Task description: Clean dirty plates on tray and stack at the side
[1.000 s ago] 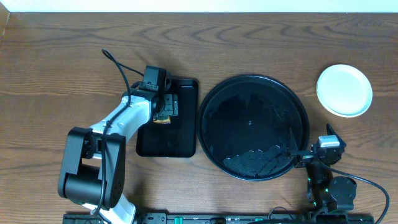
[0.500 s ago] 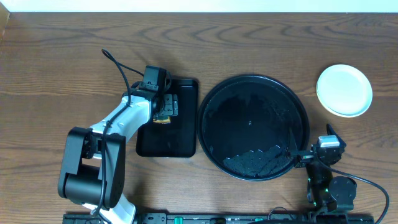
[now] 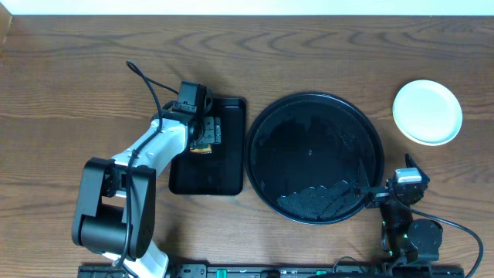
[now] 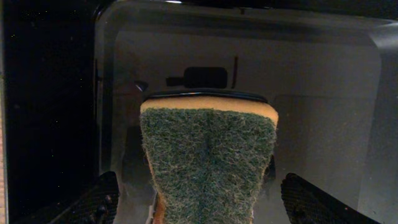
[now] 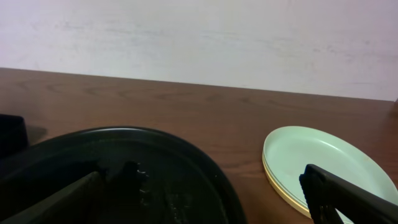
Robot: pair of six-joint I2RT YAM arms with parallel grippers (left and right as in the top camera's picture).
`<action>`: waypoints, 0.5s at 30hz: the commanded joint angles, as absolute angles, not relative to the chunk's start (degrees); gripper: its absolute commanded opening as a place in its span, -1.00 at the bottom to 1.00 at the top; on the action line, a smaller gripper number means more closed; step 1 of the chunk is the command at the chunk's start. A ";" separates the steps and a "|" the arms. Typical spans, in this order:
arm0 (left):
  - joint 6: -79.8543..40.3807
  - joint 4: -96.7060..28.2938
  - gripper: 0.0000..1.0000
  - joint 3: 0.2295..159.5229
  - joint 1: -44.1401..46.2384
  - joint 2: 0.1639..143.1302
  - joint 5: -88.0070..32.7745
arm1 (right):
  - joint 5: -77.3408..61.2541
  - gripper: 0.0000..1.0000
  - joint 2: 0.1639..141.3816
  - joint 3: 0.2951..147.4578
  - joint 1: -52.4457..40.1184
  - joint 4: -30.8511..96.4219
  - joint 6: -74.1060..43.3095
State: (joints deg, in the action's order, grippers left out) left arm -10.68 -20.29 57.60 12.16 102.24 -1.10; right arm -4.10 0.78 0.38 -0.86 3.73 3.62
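Note:
The plates (image 3: 427, 112) lie stacked on the wood at the far right, outside the tray; in the right wrist view the stack (image 5: 323, 163) shows a mint top and a pale yellow edge beneath. The round black tray (image 3: 309, 131) holds no plates. My left gripper (image 3: 207, 133) hangs open over a green-faced yellow sponge (image 4: 208, 155), with a gap between the sponge and each of the fingers (image 4: 99, 200). My right gripper (image 3: 390, 181) stands open at the tray's near right rim (image 5: 186, 155), holding nothing.
The sponge rests in a smaller rectangular black tray (image 3: 224, 174) left of the round one. The left arm's base (image 3: 116, 216) stands at the near left, and the right arm's base (image 3: 413, 235) at the near right.

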 commanded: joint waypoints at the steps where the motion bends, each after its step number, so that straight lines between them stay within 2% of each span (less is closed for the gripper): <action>1: -10.66 -20.36 0.69 57.54 12.14 102.76 -0.25 | -4.51 0.99 0.64 0.32 -0.89 3.99 4.36; 7: -10.37 -21.12 0.69 57.54 12.29 99.61 0.08 | -4.51 0.98 0.64 0.32 -0.89 3.99 4.36; 15: -9.93 -21.06 0.69 57.54 12.12 82.17 1.17 | -4.54 0.99 0.64 0.32 -0.89 3.99 4.36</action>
State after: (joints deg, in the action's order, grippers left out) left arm -10.50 -21.15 57.47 12.16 88.95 -0.40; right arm -4.10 0.78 0.38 -0.86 3.73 3.62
